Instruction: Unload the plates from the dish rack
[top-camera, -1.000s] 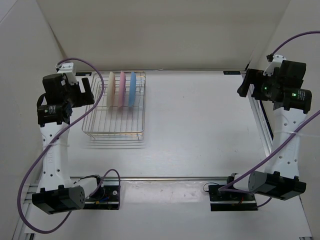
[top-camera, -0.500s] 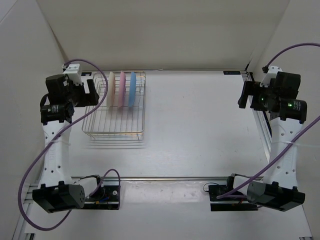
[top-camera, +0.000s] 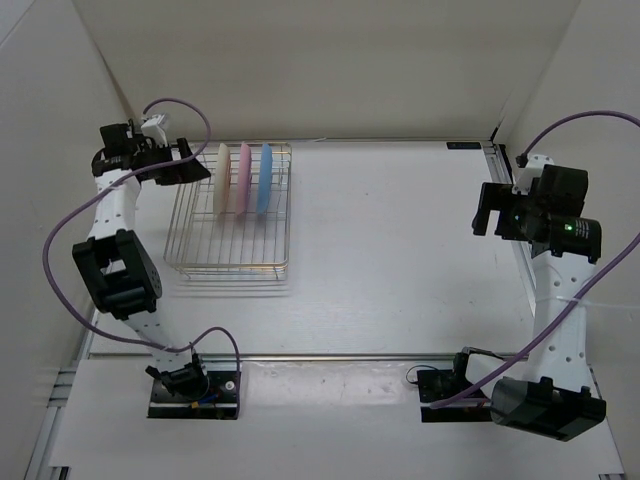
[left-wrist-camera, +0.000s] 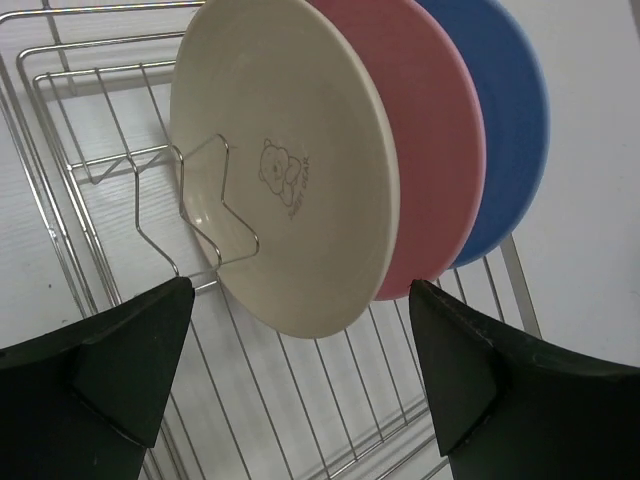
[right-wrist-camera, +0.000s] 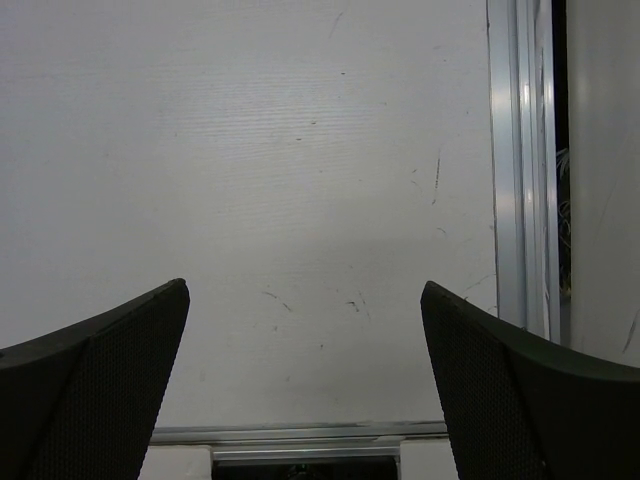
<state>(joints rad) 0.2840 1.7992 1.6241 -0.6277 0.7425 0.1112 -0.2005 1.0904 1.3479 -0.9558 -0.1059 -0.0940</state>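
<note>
Here, plates (left-wrist-camera: 290, 170) upright in wire dish rack (top-camera: 230, 242): cream, seemingly bear-stamped, pink, blue; both pincers (top-camera: 190, 167) (top-camera: 488, 208) agape.

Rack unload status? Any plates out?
Done: nothing; cream plate, pink plate and blue plate all stand upright in the dish rack. In hand: left fingers open, aimed at the cream plate, gripping nothing; right fingers open over the table. Left: all three plates.

My left pincer (left-wrist-camera: 300, 290) gapes before a cream round plate (left-wrist-camera: 300, 190) (bear at centre); pink round plate (left-wrist-camera: 440, 150) and blue round plate (left-wrist-camera: 512, 120) stand behind, in the silver wire rack (left-wrist-camera: 60, 200).
</note>
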